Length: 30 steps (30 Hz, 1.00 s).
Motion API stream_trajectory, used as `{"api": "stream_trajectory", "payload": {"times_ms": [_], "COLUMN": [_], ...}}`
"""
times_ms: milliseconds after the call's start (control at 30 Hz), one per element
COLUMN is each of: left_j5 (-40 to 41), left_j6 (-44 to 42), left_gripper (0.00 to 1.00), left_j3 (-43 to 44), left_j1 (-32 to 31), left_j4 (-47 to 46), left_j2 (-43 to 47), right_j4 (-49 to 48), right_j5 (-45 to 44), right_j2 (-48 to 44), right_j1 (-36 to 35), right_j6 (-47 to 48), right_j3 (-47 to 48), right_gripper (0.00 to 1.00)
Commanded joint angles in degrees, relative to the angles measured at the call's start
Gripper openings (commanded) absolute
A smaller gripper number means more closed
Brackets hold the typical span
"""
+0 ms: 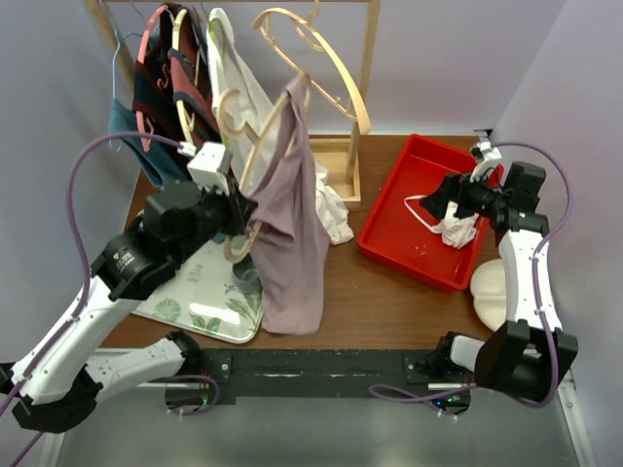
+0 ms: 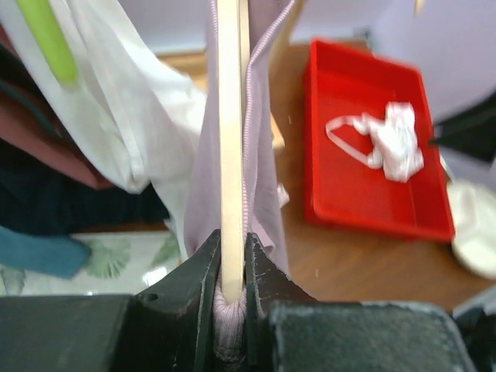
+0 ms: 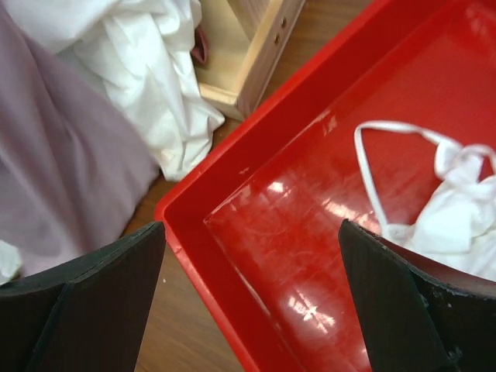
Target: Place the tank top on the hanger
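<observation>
Now | left gripper [image 2: 231,242] clamped on pale wooden hanger [image 2: 229,116], thin mauve-pink tank top [image 1: 292,243] draped | right gripper [image 3: 252,229] agape over red plastic tray [image 3: 232,170] | advice: keep hanger steady, level.

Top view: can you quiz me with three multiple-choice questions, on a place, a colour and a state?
1. The small white garment lies: A) in the red tray B) on a shelf C) on the floor
2. The tank top is: A) green B) mauve-pink C) black
3. The right gripper is: A) open B) gripping the tank top C) gripping a strap
Answers: A, it rests on the tray's red floor; B, the hanging fabric is dusty pink; A, its fingers stand wide apart.
</observation>
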<state>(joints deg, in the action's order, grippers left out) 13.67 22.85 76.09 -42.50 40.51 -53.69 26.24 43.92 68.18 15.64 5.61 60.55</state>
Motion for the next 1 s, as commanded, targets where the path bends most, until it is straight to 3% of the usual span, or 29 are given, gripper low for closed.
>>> {"api": "stream_trajectory", "payload": {"times_ms": [0, 267, 567, 967], "left_j5": [13.47, 16.57, 11.9, 1.18], "left_j6": [2.46, 6.77, 2.91, 3.34], "left_gripper": [0.0, 0.0, 0.0, 0.0], "left_j3": [13.18, 31.82, 43.77, 52.74], "left_j1": [0.75, 5.32, 9.28, 16.49], "left_j4": [-3.77, -2.1, -6.32, -12.38], "left_j2": [-8.06, -23.02, -34.18, -45.08], "right_j4": [-4.79, -5.85, -5.15, -4.53], "right_j5": [6.26, 9.42, 12.33, 15.49], "right_j2": [-0.77, -1.03, -1.21, -0.86], "right_j1": [1.94, 3.78, 5.63, 6.25], "right_j6": [-3.41, -4.2, -4.29, -4.11], "right_j3": [-1.05, -2.9, -2.99, -3.25], "right_gripper": [0.99, 0.99, 0.99, 0.99]}}
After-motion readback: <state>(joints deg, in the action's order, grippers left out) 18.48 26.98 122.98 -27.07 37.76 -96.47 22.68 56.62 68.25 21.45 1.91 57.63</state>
